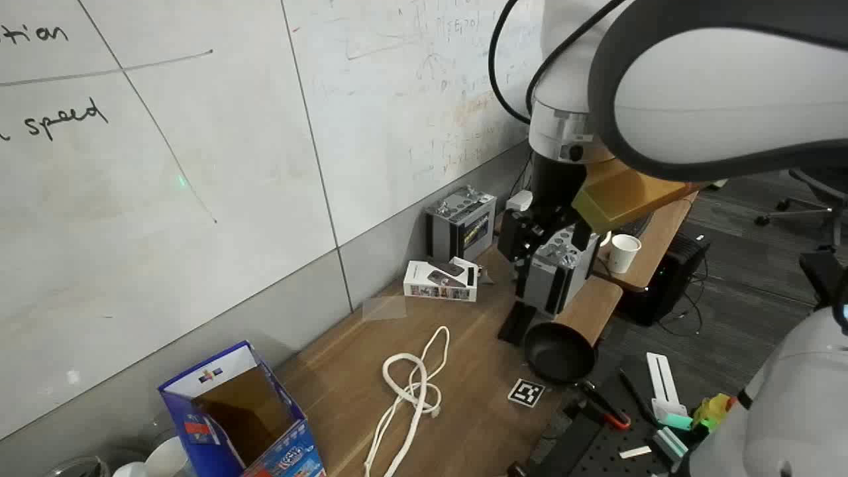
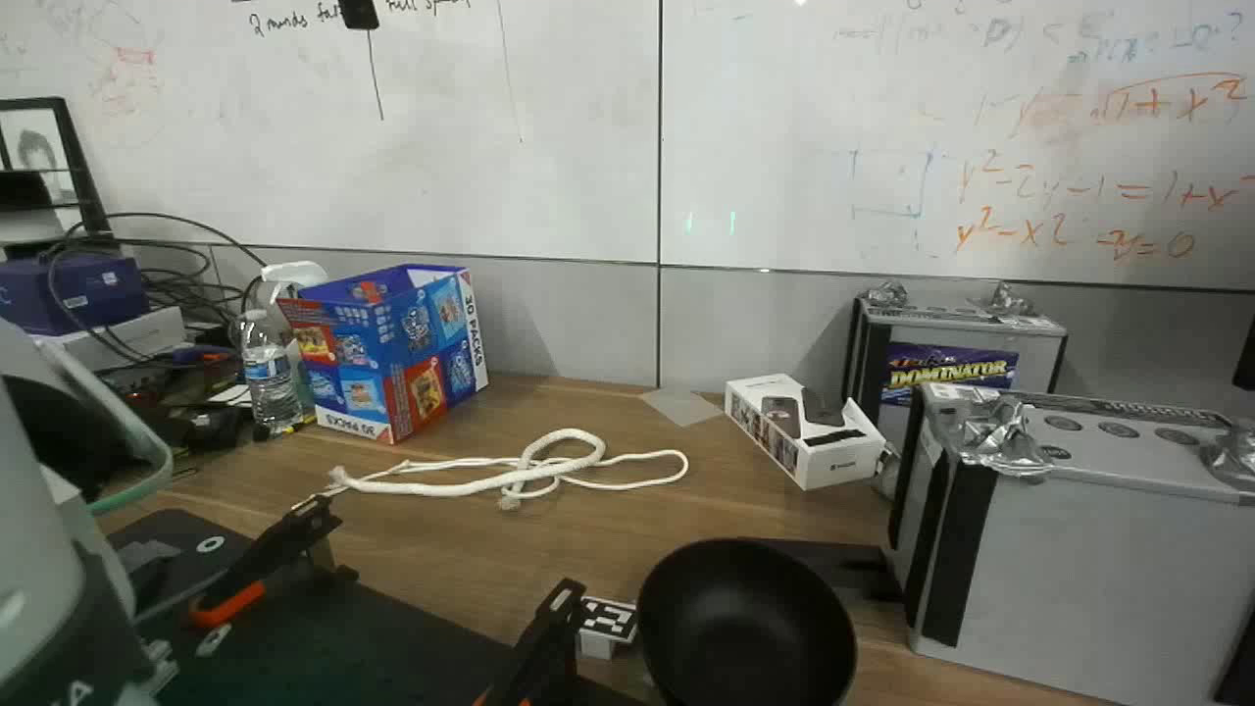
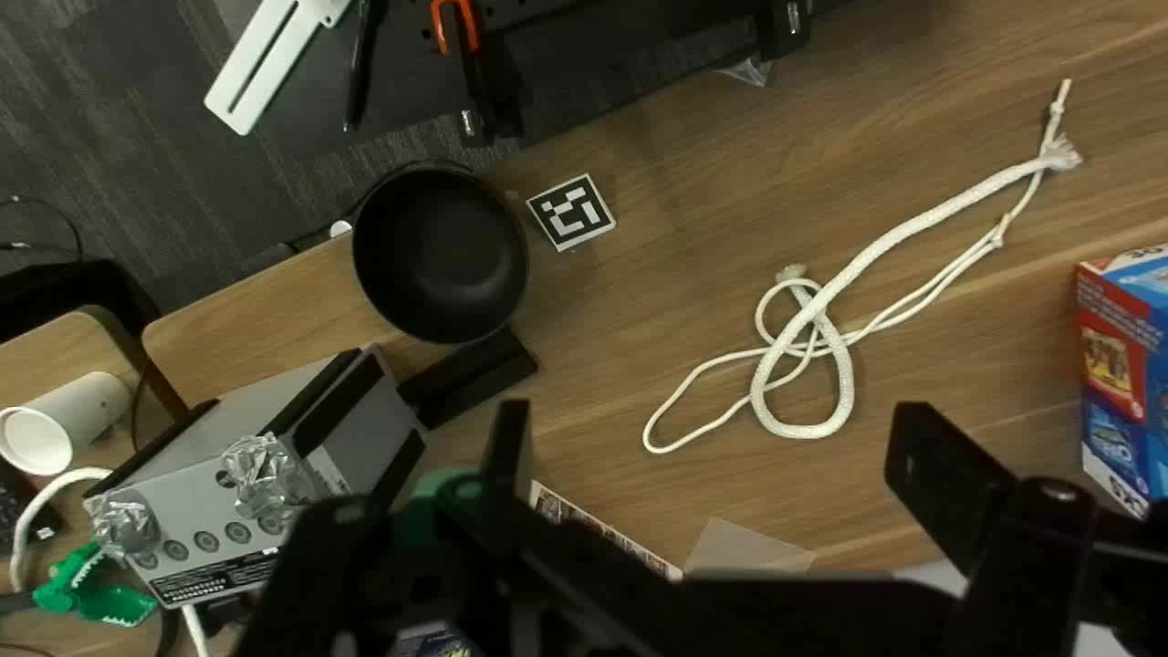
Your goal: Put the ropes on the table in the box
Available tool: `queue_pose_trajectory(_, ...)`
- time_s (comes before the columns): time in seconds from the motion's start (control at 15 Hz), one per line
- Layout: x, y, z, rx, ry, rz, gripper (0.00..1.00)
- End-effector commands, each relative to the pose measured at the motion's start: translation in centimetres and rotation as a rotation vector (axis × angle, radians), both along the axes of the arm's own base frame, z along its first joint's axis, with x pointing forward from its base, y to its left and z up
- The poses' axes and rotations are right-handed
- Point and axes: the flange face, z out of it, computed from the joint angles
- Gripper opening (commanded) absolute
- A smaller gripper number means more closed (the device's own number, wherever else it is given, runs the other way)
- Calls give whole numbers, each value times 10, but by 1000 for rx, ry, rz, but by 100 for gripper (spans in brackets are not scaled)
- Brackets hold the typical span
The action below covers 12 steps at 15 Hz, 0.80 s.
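Note:
Two white ropes lie overlapping on the wood-grain table [image 1: 361, 364]. The thick rope [image 3: 899, 233] forms a loop; the thin cord [image 3: 671, 397] runs under and beside it. The thick rope [image 2: 431, 488] and thin cord [image 1: 446, 344] show in both exterior views. The blue box [image 2: 402, 343] stands against the wall, open at the top; an exterior view shows its printed side [image 1: 298, 457] and brown inside. The wrist view shows only part of the box [image 3: 1118, 365]. My gripper [image 3: 716, 415] is open and empty, high above the table. In an exterior view my gripper [image 1: 523, 242] is away from the ropes, before a grey case.
A white-and-black printed box [image 2: 799, 441] lies near the wall. Two grey cases [image 2: 1069, 569] [image 1: 464, 222] stand beyond it. A black bowl [image 3: 443, 255] and a marker block [image 3: 572, 212] sit near the table's edge. A water bottle [image 2: 270, 378] stands beside the blue box.

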Motion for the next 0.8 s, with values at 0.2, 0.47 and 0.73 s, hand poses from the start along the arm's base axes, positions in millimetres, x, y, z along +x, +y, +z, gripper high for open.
queue_pose_trajectory(0.2,0,1,10,2,-20,3,100)
queue_pose_trajectory(0.47,11,-2,-9,7,-22,-3,100)
queue_pose_trajectory(0.73,49,-17,-60,52,-68,-52,100)
